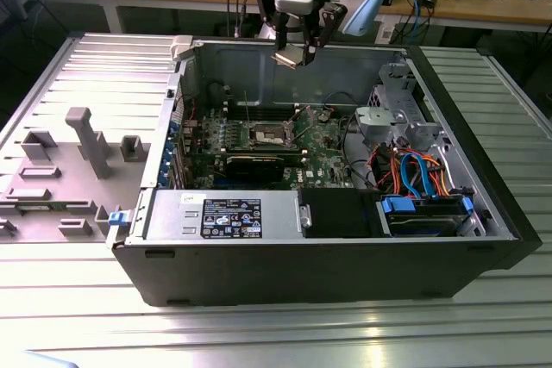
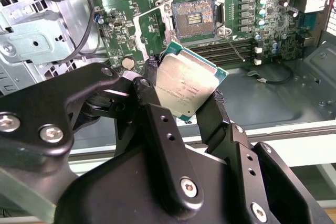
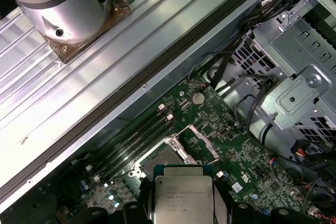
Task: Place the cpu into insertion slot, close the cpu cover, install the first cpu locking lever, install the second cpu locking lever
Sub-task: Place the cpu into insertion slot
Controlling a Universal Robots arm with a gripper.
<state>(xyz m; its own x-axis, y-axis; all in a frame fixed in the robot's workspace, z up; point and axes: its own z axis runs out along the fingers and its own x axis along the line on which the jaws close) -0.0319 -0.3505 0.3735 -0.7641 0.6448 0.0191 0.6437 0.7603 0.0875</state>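
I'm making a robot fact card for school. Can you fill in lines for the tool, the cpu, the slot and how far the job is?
Tool: shut on the cpu, up above the open computer case
Cpu: tilted, gripped by two opposite edges, metal face showing
Insertion slot: bare, dark centre uncovered, on the green motherboard
Job so far: cpu not yet in the slot

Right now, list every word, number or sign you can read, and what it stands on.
cpu: lines of print on its face, too blurred to read.
dark label on the grey metal box: print too small to read.
Nothing readable elsewhere.
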